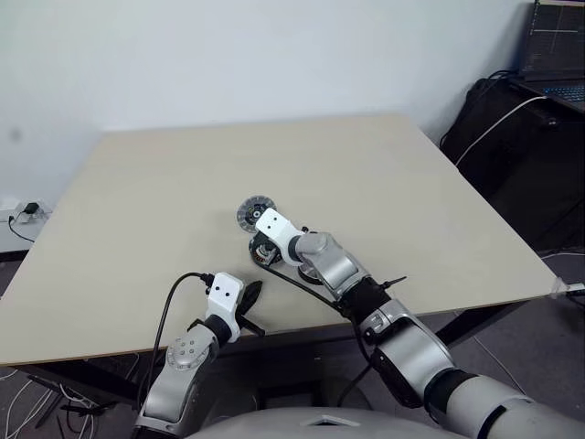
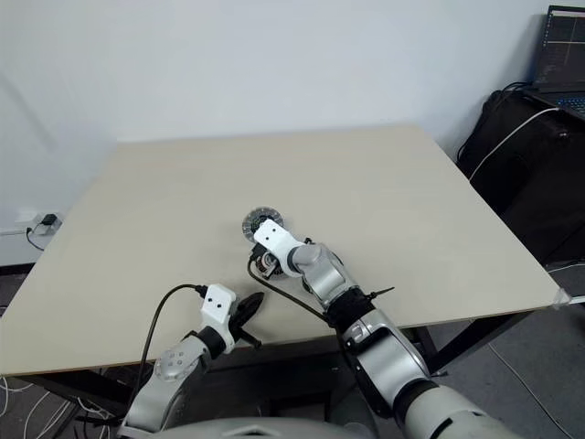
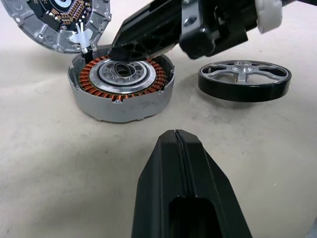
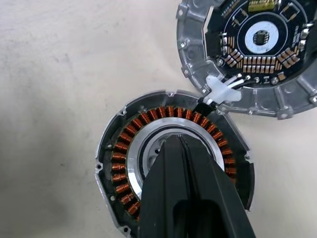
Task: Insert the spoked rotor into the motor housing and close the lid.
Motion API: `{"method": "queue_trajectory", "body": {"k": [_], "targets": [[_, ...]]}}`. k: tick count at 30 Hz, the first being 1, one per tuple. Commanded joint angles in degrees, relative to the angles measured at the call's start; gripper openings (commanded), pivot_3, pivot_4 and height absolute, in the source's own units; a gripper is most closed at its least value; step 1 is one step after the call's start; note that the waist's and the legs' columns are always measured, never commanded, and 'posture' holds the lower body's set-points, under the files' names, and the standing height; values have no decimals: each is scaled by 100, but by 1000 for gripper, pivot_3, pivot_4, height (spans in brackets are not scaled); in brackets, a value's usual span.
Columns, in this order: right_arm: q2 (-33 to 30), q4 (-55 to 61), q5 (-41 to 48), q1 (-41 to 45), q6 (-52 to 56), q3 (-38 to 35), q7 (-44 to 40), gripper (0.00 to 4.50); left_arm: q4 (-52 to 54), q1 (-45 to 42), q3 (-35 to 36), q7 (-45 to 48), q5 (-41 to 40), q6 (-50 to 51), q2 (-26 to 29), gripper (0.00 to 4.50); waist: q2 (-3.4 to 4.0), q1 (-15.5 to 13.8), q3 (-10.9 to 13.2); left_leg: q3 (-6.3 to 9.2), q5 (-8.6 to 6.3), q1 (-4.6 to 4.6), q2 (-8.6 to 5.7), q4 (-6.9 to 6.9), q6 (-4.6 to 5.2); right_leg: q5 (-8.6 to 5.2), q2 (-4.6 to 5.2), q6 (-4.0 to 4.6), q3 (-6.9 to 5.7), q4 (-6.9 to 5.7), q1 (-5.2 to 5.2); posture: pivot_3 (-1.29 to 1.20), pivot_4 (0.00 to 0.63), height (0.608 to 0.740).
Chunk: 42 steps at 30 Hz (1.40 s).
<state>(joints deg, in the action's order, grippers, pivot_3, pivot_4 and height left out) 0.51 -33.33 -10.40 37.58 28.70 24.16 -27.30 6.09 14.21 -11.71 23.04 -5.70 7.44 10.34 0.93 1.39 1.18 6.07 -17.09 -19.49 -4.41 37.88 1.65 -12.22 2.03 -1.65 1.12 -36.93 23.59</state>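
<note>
The motor housing [image 4: 124, 163], a round grey shell ringed with copper windings, rests on the table. My right gripper [image 4: 178, 141] is shut, its tip over the housing's central hole and holding nothing. The lid [image 4: 252, 49] lies open next to the housing [image 3: 121, 87] with its circuit-board face up, joined to it by a white connector. The spoked rotor [image 3: 244, 79], dark-rimmed with silver spokes, lies on the table on the housing's other side. My left gripper [image 3: 176, 136] is shut and empty, nearer the table's front edge [image 1: 274, 331], pointing at the housing. The lid [image 1: 256, 213] shows just beyond the right gripper [image 1: 263, 251].
The beige table [image 1: 384, 183] stretches wide around the parts. A black bag [image 1: 512, 137] and a laptop [image 1: 556, 46] stand off the table at the far right. A socket with cables [image 1: 27, 212] sits by the left wall.
</note>
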Motion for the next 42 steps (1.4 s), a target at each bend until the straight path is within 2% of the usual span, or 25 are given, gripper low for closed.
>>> {"method": "queue_trajectory", "body": {"k": [1, 17, 33, 42], "targets": [[77, -102, 41, 226, -215, -194, 140, 18, 278, -27, 34, -8, -46, -71, -6, 0, 0, 0, 0, 0, 0, 0, 0, 0, 0, 0, 0, 0, 0, 0, 0, 0, 0, 740], [193, -740, 73, 342, -577, -468, 336, 18, 151, -133, 92, 4, -60, -68, 6, 0, 1, 4, 0, 0, 0, 0, 0, -1, 0, 0, -1, 0, 1, 0, -2, 0, 0, 740], [165, -238, 148, 57, -377, -473, 208, 18, 120, -43, 77, 42, -67, -132, 13, 0, 1, 6, 1, 0, 0, 0, 0, -2, 0, 0, -2, 0, 3, 0, -2, 0, 0, 740], [352, -908, 114, 195, -535, -493, 384, 18, 193, -1, 104, 8, -63, -101, 9, 0, 2, 27, 0, -1, 0, 12, 2, -2, -1, -1, -3, 0, 2, -1, -7, 0, 0, 740]]}}
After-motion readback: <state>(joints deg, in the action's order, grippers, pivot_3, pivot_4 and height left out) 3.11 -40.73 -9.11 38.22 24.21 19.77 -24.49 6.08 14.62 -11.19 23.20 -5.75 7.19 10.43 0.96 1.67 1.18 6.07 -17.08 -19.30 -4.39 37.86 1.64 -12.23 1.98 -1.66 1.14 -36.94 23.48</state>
